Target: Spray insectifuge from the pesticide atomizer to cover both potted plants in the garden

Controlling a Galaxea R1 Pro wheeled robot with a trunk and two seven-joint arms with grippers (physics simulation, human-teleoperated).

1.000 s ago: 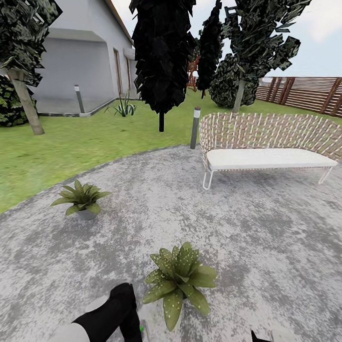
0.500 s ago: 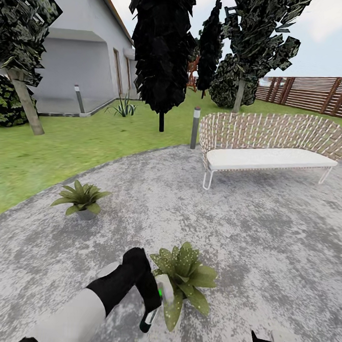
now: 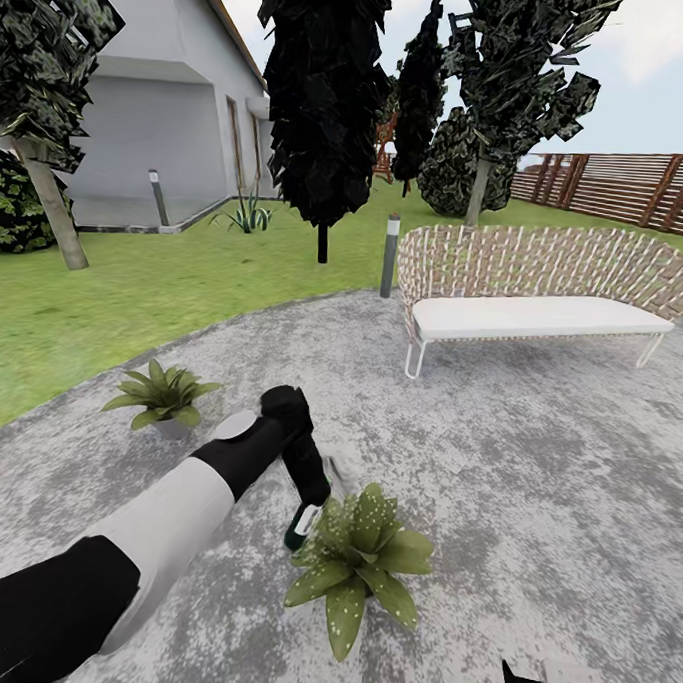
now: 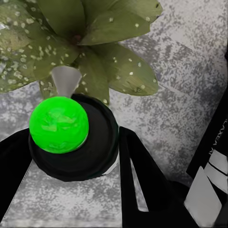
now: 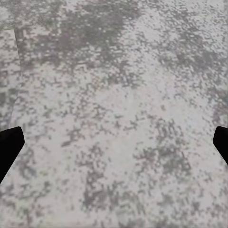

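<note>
Right gripper (image 5: pixel 114 152): black fingertips at the two edges of the right wrist view, spread wide with nothing between them, over bare mottled grey paving (image 3: pixel 533 512); in the head view it sits low at the right edge, well apart from the work. Left gripper (image 3: pixel 308 500): at the end of the black-and-white left arm (image 3: pixel 172 513), clamped on the slim dark-green pesticide atomizer with a white label (image 3: pixel 301 525), the bottle's long axis running steeply downward and slightly toward the robot. In the left wrist view the bottle is seen end-on, a dark round body with a bright green spot (image 4: pixel 59 124) and a whitish nozzle (image 4: pixel 65 80) between the dark fingers (image 4: pixel 137 175), the nozzle aimed into the leaves. Near potted plant, a low rosette of broad pointed green leaves (image 3: pixel 360 558): just beside and below the atomizer, on its right; the leaves carry many white specks of insectifuge (image 4: pixel 118 61), so this plant appears largely covered, though full coverage cannot be judged. Far potted plant, a like rosette in a small grey pot (image 3: pixel 161 394): farther out on the paving toward the lawn (image 3: pixel 134 291), to the left of the left gripper, with no specks discernible. The coming move probably turns on swinging the nozzle leftward and outward toward it; the left arm is the nearer. Beyond: white-cushioned wicker bench (image 3: pixel 539 292).
</note>
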